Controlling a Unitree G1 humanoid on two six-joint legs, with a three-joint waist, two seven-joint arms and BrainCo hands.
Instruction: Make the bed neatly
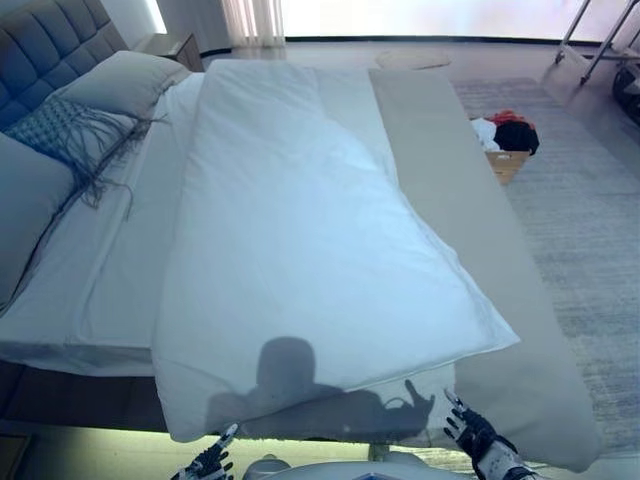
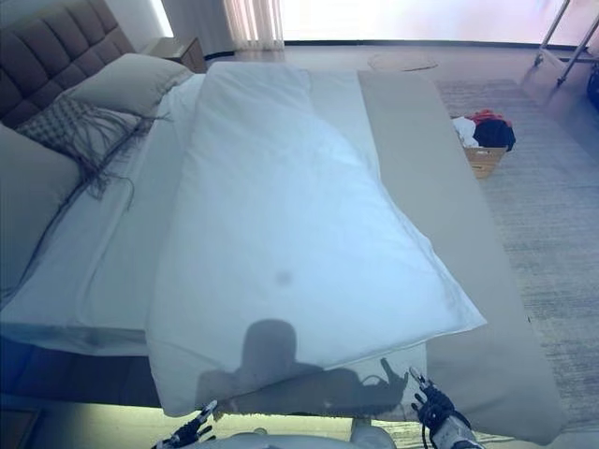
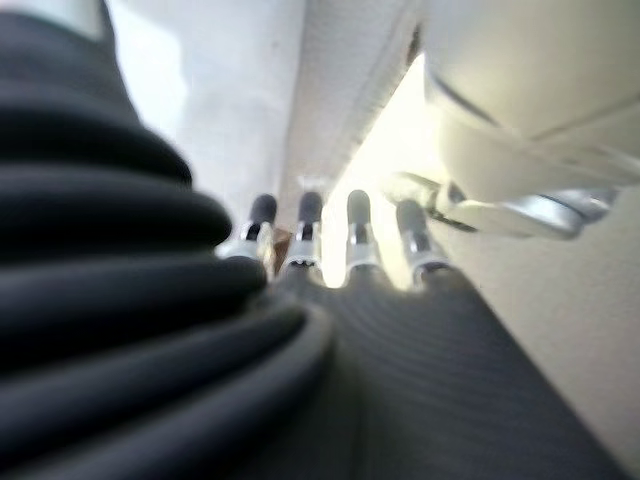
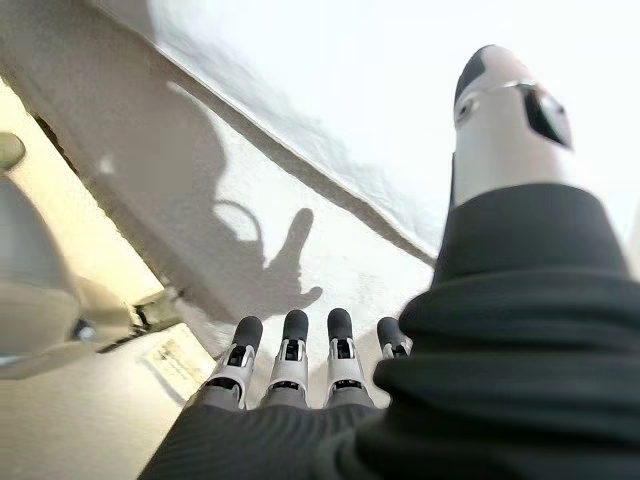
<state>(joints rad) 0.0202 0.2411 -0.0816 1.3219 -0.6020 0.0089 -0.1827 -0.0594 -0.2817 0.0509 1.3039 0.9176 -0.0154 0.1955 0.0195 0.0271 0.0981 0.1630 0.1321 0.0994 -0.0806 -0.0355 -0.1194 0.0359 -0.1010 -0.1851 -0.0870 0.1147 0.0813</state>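
Observation:
A white duvet [image 1: 300,240] lies folded lengthwise down the middle of the bed, its near edge hanging over the side facing me. A beige bedspread [image 1: 470,220] shows along its right side and a white sheet [image 1: 110,270] along its left. Pillows [image 1: 110,85] and a fringed blue cushion [image 1: 65,135] lie by the tufted headboard [image 1: 45,40] at the far left. My left hand [image 1: 208,463] and right hand [image 1: 476,436] are low at the near bed edge, fingers straight, holding nothing. The right wrist view shows the fingers [image 4: 290,350] extended toward the duvet's edge [image 4: 330,150].
A box of clothes [image 1: 508,145] stands on the grey rug [image 1: 580,230] to the right of the bed. A metal rack [image 1: 600,40] stands at the far right. A nightstand [image 1: 175,45] is beside the headboard. A round mat [image 1: 412,60] lies beyond the bed.

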